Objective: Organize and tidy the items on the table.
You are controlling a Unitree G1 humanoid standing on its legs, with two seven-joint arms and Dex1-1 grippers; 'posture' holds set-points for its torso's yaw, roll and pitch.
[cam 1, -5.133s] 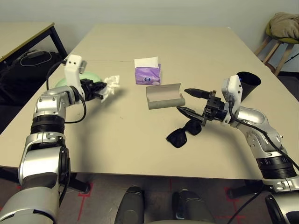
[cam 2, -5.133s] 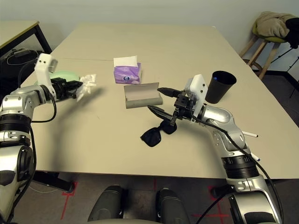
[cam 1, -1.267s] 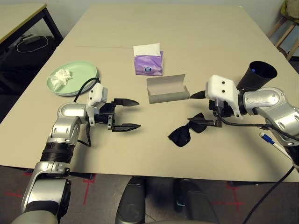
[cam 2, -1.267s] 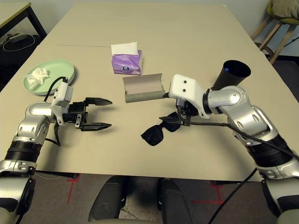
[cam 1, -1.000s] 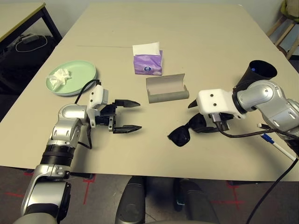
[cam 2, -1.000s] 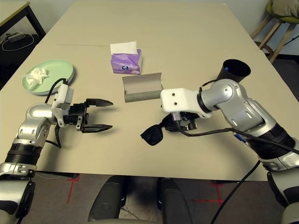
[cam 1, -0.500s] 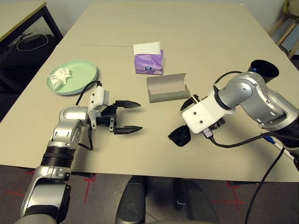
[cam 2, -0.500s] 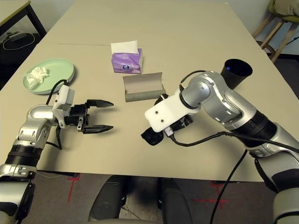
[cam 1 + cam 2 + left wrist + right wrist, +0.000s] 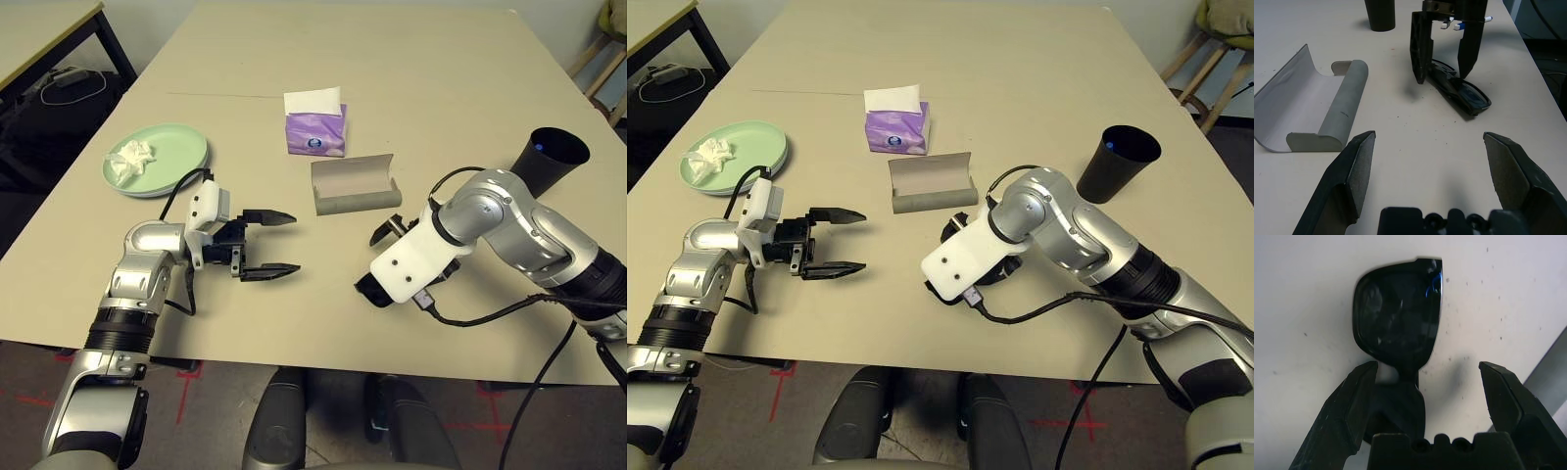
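Hovering, one right end effector point(image 9: 1430, 364), fingers spread, hangs over one pair of sunglasses point(image 9: 1398, 316).

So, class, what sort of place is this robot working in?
Probably a robotics lab or test room: robot arms over a large plain table, red marks on the floor, and everyday items like a tissue box set out.

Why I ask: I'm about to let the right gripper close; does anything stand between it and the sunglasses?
Nothing visible does: the right gripper hangs open over the black sunglasses, with no other item between them.
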